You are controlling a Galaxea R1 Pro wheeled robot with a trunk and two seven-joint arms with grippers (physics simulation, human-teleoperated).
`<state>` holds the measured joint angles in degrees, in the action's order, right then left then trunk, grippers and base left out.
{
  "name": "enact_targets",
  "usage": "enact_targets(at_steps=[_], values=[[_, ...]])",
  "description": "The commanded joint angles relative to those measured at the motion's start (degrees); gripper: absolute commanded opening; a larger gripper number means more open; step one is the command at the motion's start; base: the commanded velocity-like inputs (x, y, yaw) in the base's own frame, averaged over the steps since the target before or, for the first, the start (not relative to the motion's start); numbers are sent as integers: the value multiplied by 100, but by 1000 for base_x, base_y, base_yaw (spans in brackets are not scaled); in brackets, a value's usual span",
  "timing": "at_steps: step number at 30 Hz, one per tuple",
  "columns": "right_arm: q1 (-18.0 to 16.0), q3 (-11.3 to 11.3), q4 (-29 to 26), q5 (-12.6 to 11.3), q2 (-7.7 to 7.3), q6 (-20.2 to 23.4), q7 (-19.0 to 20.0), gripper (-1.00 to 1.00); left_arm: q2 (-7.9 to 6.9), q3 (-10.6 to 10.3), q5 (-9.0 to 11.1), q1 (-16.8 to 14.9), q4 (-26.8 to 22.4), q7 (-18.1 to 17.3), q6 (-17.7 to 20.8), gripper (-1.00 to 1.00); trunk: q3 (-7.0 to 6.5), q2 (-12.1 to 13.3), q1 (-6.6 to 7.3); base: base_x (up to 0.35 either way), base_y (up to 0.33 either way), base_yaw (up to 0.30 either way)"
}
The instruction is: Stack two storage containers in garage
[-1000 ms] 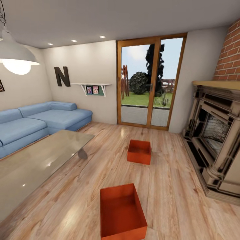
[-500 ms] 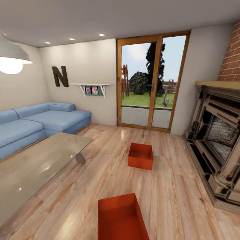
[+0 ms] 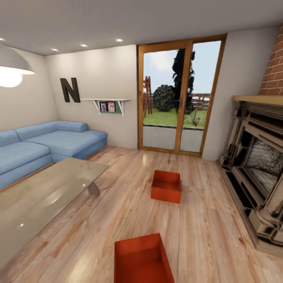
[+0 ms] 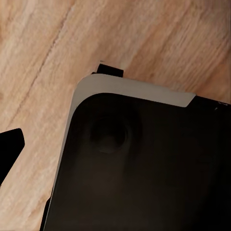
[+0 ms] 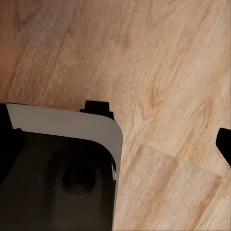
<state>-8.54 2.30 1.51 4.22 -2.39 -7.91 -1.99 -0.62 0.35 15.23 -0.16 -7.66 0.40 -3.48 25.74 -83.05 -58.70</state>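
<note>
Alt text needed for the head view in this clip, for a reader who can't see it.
Two red-orange open-top storage containers sit apart on the light wood plank floor of a living room, the near container at the bottom edge and the far container further toward the glass doors. A blue sofa and glass coffee table lie left, a dark fireplace right.

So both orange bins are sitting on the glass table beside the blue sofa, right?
Not quite. In the head view both bins sit on the wood floor, not on the glass table: the near bin lies at the bottom of the picture, the far bin toward the glass doors. The table does stand beside the blue sofa.
</note>
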Motion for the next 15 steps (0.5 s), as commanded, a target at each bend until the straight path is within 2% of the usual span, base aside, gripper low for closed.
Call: enact_targets(at_steps=[1,6,15], values=[[-7,20,16,44,0,-26,-21,100,0,1,23,-2,0,4,-13,100,6,-3,-3,288,0,0],[-7,17,16,44,-1,-26,-21,100,-7,0,24,-2,-7,4,-13,100,6,-3,-3,226,0,0],[-7,17,16,44,-4,-26,-21,100,0,9,24,-2,-16,11,-13,100,6,-3,-3,25,-4,0]])
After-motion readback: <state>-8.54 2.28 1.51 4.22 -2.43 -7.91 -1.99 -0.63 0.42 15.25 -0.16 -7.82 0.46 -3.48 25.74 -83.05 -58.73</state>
